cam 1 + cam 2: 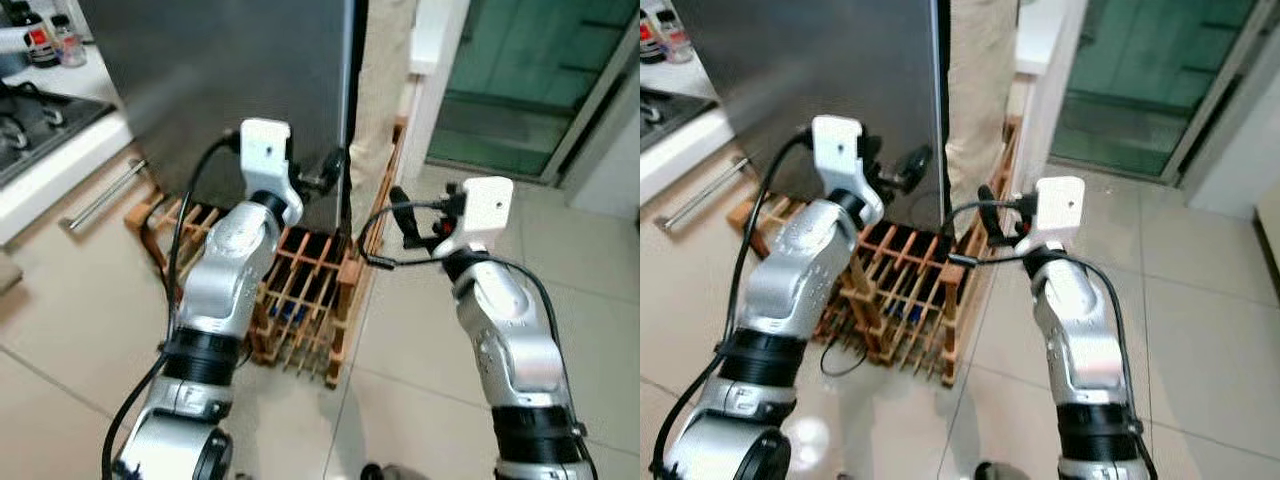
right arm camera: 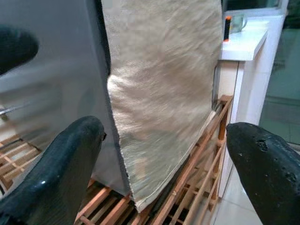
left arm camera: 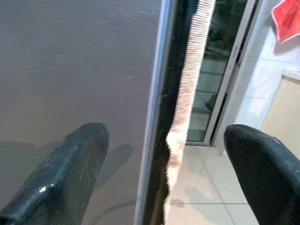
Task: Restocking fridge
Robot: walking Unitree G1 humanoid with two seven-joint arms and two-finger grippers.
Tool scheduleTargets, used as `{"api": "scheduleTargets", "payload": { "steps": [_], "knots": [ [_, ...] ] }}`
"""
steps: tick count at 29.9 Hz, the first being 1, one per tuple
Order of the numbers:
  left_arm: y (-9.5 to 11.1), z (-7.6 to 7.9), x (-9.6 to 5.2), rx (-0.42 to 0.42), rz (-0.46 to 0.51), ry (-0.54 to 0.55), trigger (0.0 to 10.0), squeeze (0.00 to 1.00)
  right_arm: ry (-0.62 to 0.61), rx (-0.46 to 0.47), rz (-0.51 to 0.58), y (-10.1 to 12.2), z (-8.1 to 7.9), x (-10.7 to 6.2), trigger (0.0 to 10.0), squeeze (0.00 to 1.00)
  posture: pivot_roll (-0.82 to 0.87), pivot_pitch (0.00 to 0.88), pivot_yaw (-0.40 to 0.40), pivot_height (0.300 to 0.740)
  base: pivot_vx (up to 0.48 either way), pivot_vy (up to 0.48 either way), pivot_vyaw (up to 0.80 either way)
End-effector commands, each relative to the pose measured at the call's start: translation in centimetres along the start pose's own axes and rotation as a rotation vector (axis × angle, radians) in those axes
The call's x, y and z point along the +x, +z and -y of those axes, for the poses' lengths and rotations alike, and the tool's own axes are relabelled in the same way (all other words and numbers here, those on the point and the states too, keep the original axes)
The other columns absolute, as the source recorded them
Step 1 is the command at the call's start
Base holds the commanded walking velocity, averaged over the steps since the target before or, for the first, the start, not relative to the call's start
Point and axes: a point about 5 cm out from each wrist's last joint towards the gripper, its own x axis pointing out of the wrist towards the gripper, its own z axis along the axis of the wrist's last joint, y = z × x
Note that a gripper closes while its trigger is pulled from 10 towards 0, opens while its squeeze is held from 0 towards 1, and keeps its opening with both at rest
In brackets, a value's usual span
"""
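So the fridge [image 1: 230,90] stands shut dead ahead at twelve o'clock, a tall grey slab resting on a slatted wooden pallet [image 1: 310,300], and nothing to stock it with can be seen near the arms. The left gripper [image 1: 330,172] is raised at about eleven o'clock, its jaws spread wide, and in the left wrist view one finger [image 3: 70,173] sits over the door face while the other [image 3: 267,168] sits past the door's right-hand vertical edge [image 3: 157,108], so the edge runs up between them. That edge is the relation the next move turns on: its long axis is upright, and the left arm is clearly the nearer of the two. A beige woven cloth [image 2: 159,93] hangs just beside that same edge (it could get caught in a grasp, I judge). The right gripper [image 1: 405,215] hovers at about one o'clock, jaws also spread and holding nothing, facing the cloth and the fridge's side. A white worktop [image 1: 60,150] with a hob lies off at ten o'clock. Opening the door looks like the step in hand.
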Motion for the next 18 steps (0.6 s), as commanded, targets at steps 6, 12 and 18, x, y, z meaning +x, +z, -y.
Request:
{"api": "scheduleTargets", "payload": {
  "steps": [6, 12, 18],
  "knots": [
    [1.6, -0.4, 0.2, 0.011, 0.083, 0.009, 10.0, 0.0, -0.012, -0.014, 0.021, 0.3, 0.1, 0.3, 10.0, 0.0, -0.11, 0.0, 0.032, 0.727, 0.216, 0.0, 0.0],
    [2.2, -0.6, 0.3, 0.007, 0.121, 0.012, 10.0, 0.0, -0.016, -0.017, 0.022, 0.2, 0.3, 0.4, 10.0, 0.0, -0.1, 0.0, 0.027, 0.727, 0.0, 0.0, 0.0],
    [2.7, -0.4, 1.2, -0.035, 0.121, -0.025, 10.0, 0.0, -0.007, -0.022, 0.026, 0.3, 0.1, 0.7, 10.0, 0.0, -0.1, 0.0, 0.023, 0.727, 0.0, 0.0, 0.0]
  ]
}}
